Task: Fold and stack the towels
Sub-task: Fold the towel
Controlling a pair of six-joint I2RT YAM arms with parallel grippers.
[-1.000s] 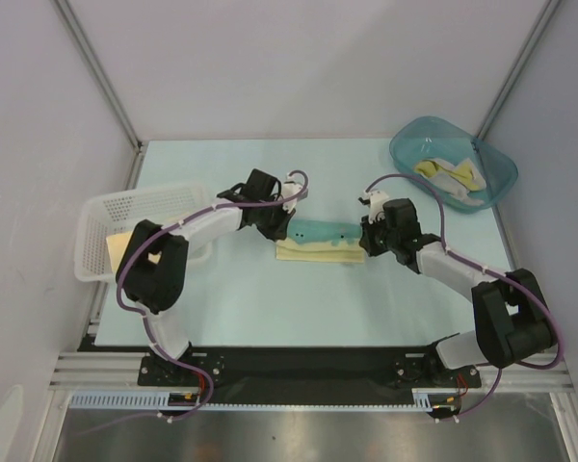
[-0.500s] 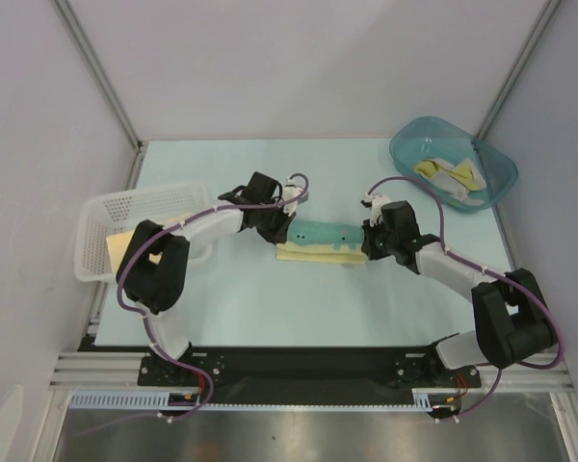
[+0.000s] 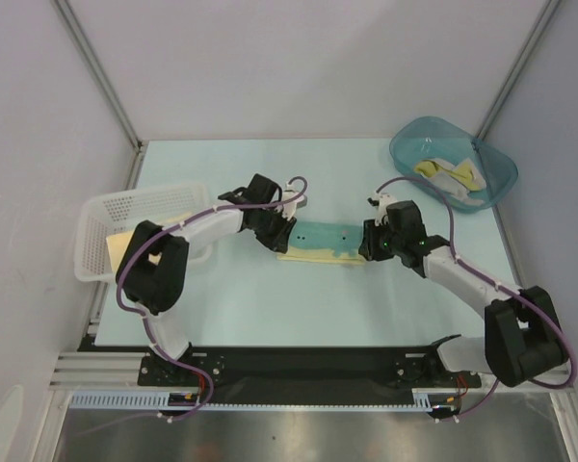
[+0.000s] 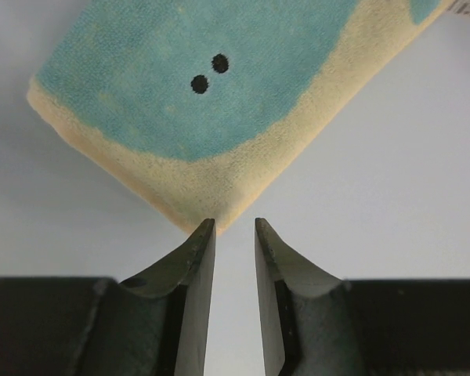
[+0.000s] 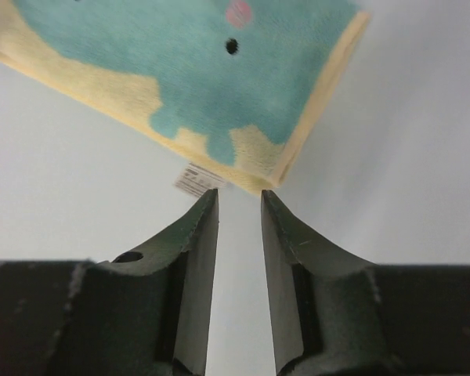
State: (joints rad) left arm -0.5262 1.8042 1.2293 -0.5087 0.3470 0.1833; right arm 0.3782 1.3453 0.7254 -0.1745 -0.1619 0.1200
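L gripper [image 4: 231, 229], R gripper [image 5: 239, 196]: jaws slightly apart, empty, at teal/yellow towel [image 3: 320, 241] ends; tag [image 5: 194, 180] unreadable.

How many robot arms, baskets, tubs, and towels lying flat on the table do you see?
Arms: 2, left and right
Basket: 1
Tub: 1
Towel flat on the table: 1
Total: 5

Towel [image 3: 318, 243] mid table [image 3: 270, 298]; basket [image 3: 96, 207] at L w/ 2nd towel [image 3: 118, 252] in it; tub [image 3: 402, 159] back R, more towels [image 3: 451, 178] inside.
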